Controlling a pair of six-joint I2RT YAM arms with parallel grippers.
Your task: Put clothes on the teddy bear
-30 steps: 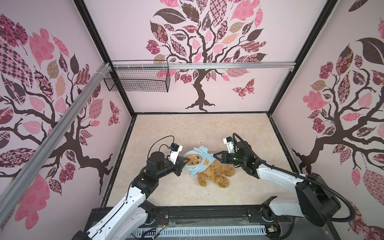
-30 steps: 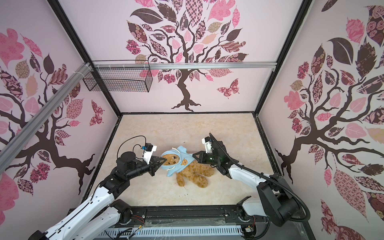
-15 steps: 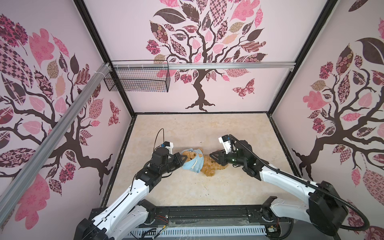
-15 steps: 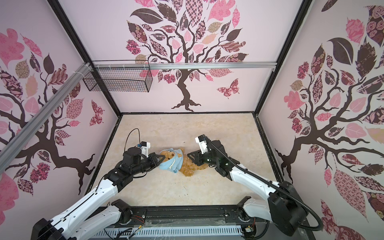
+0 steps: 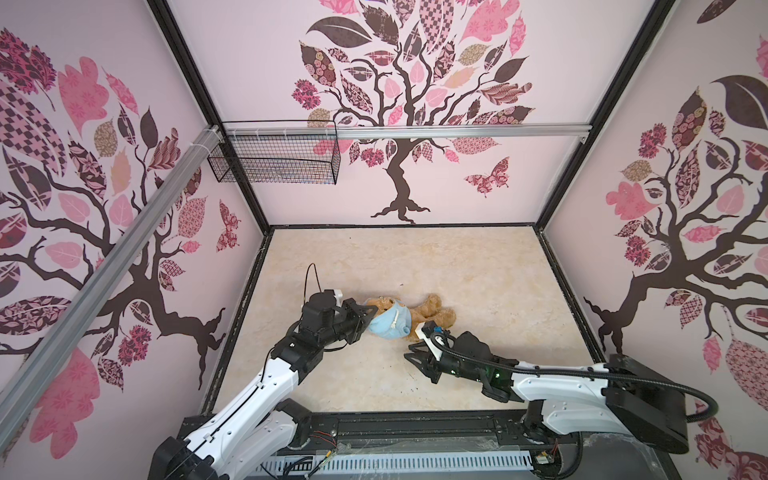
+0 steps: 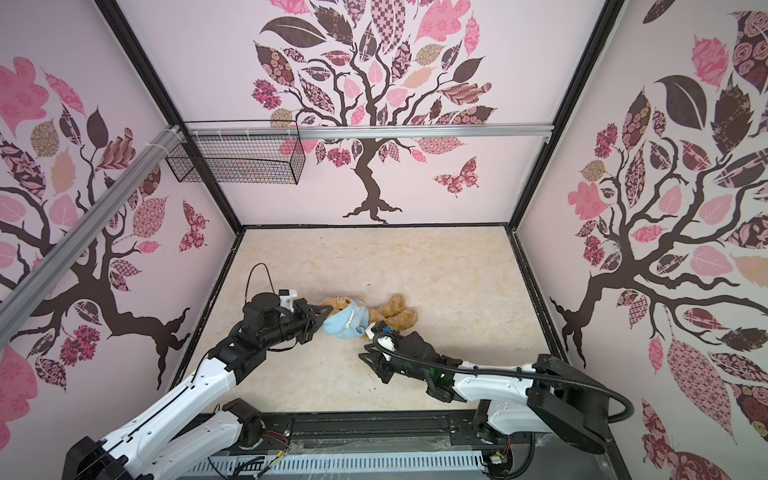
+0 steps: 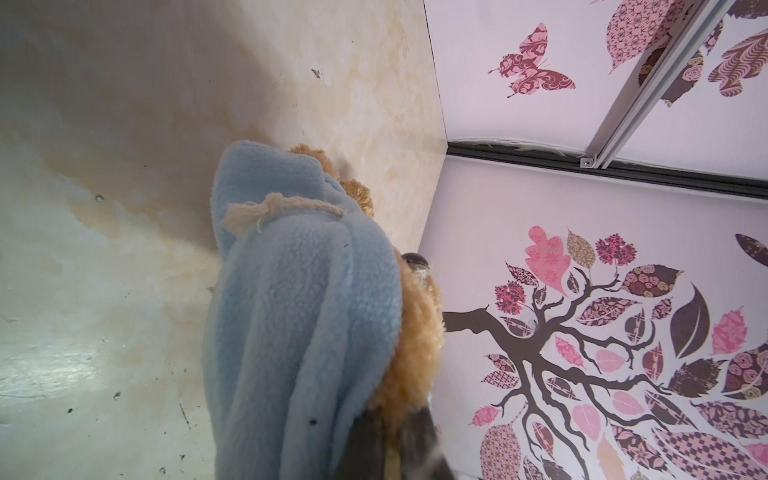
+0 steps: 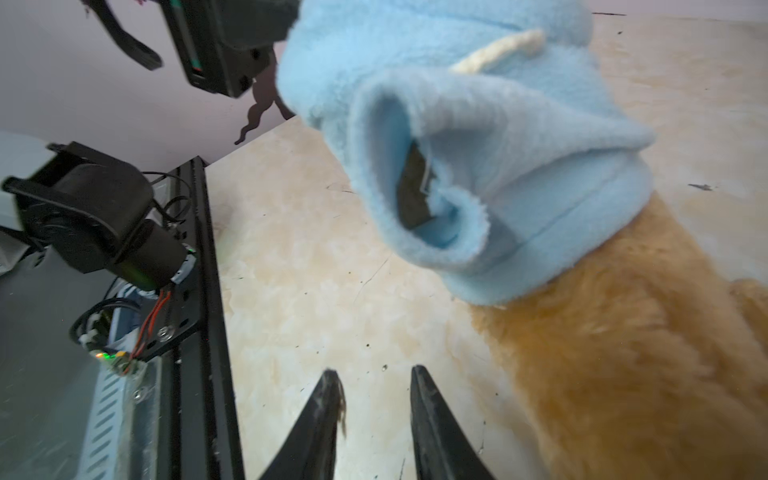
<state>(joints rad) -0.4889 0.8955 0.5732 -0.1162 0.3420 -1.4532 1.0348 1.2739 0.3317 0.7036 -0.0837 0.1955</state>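
Pale pink walls printed with dark-branched, pink-leaved trees are enclosing a beige marbled tabletop (image 5: 415,257) (image 6: 374,257). A black wire basket (image 5: 274,162) is hanging from a silver rail on the back wall, well apart from both pairs of jaws. A curly-furred golden-brown plush teddy bear (image 5: 434,309) (image 6: 395,311) is stretched out with its head and upper body held up off the tabletop, its head right at the tips of the left jaws and its legs pointing away from them. A light-blue fleece hooded shirt (image 5: 390,322) (image 6: 347,322) is sitting bunched around its head and upper body, leaving the belly and legs bare. The left gripper (image 5: 371,309) (image 6: 326,309) is clenching its jaws on the edge of the shirt beside the bear's head. In the left wrist view the fleece (image 7: 299,311) is running straight out from the jaws, tan fur (image 7: 415,332) is pressing against it on one side, and a cream drawstring (image 7: 282,208) is lying across the cloth farther out. The right gripper (image 5: 411,355) (image 6: 365,359) (image 8: 374,376) is holding its jaws released with nothing between them, just beside the bear's lower body. In the right wrist view, bare tabletop is showing in the gap between the two black fingers (image 8: 419,415). The bear's fur (image 8: 623,374) is filling the space to one side of them, and an open sleeve (image 8: 374,145) of the shirt is gaping ahead of their tips. A dark flat piece (image 8: 413,191) is showing inside that sleeve, too hidden to identify.
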